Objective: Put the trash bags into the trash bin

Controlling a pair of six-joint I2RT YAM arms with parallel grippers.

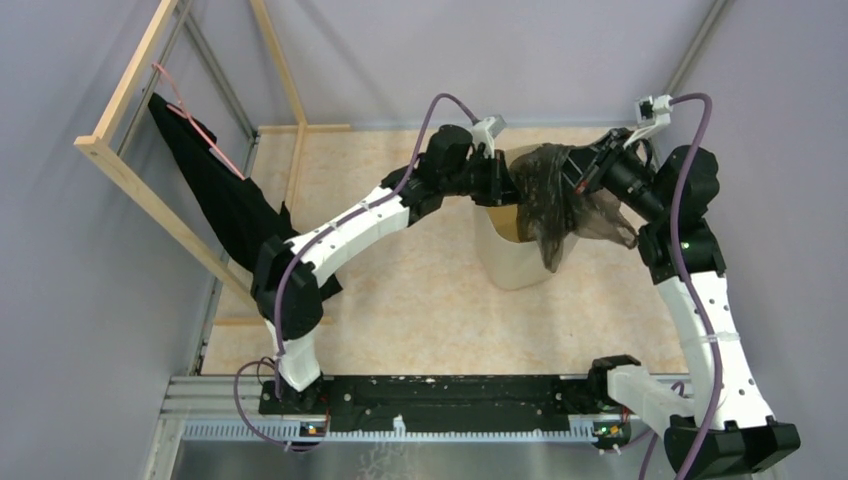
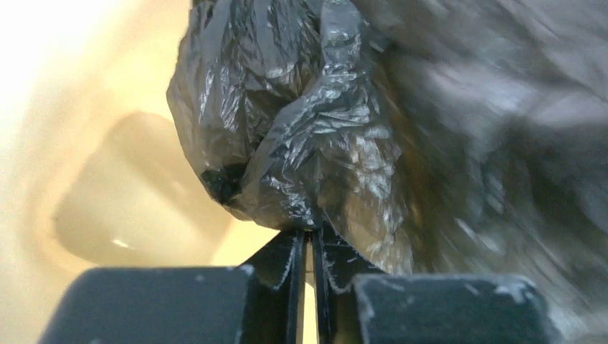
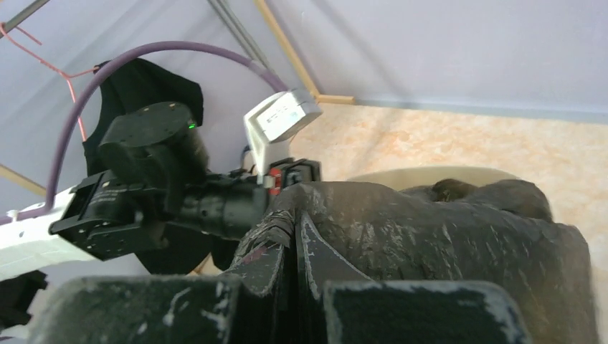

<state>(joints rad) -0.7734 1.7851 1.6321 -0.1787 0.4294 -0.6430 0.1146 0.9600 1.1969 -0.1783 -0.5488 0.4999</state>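
You've got both hands up at the trash bin [image 1: 515, 262], which stands upright on the counter [image 1: 420, 300]. The trash bag [image 1: 560, 200] is stretched over the bin's mouth between them, a crumpled, glossy, dark see-through film. Most of it bunches above the rim. One flap hangs down the bin's outer wall on its right side, and another trails off further right.

Your left hand [image 2: 311, 233] sits at the bin's left rim. Its two fingers are drawn almost together, and a fold of the bag [image 2: 301, 129] is pinched at their tips. Past that wad, the left wrist view looks straight down the cream inside [image 2: 93, 179] of the bin to its floor.

Your right hand [image 3: 295, 218] is over the bin's right rim, fingers pressed tight with the film [image 3: 444, 236] gathered over and between them. It's gripping the bag too. From that wrist you can see a slice of the bin's rim [image 3: 401, 174] just behind the dark plastic, with the left arm's wrist facing you across it.

Well off to the bin's left, a black cloth [image 1: 215, 190] hangs from a pink hanger [image 1: 190, 115] on the wooden frame [image 1: 130, 170], apart from everything you're holding.
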